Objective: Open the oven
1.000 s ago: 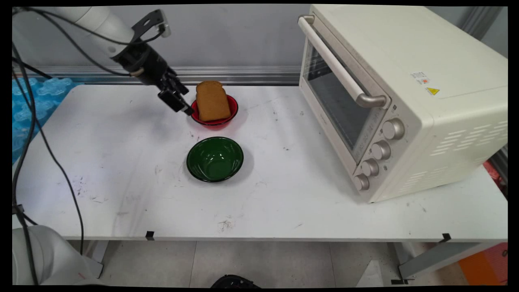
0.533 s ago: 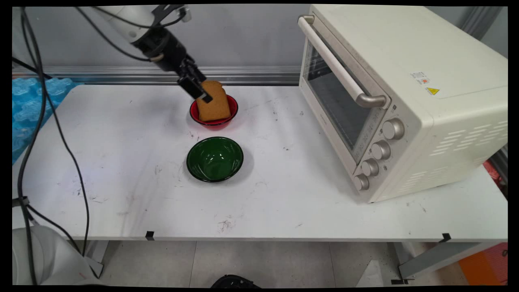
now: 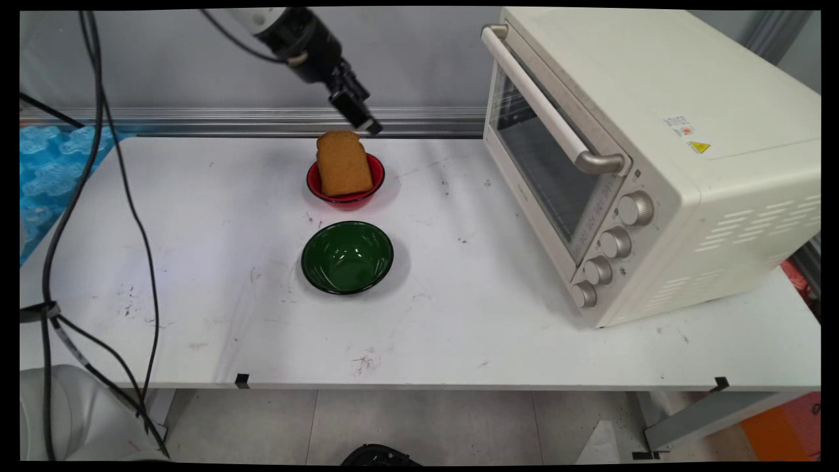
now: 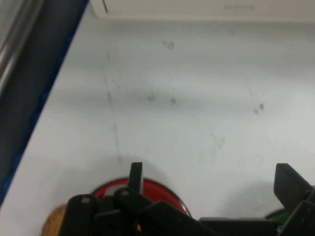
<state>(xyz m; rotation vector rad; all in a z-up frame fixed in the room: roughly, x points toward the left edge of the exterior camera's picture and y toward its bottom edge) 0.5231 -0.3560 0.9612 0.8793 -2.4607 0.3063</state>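
Gripper: gripper (image 3: 367, 124) hangs in the air, fingers apart, holding nothing.
Nearest: bread slice (image 3: 343, 163), just at its 7 o'clock, leaning in the red bowl (image 3: 377, 181).
Around: green bowl (image 3: 347, 256) at 6 o'clock of the red one; toaster oven (image 3: 645, 154) at 3 o'clock on the worktop (image 3: 196, 282).

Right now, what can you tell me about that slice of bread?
The slice of bread is golden brown, with a rounded top and a darker crust along its edges. It stands tilted in the red bowl at the back of the table, its lower end inside the bowl and its top leaning on and rising above the far rim. Nothing but the bowl touches it. The gripper hangs above and to its right, apart from it and open. In the hand view only a brown corner shows.
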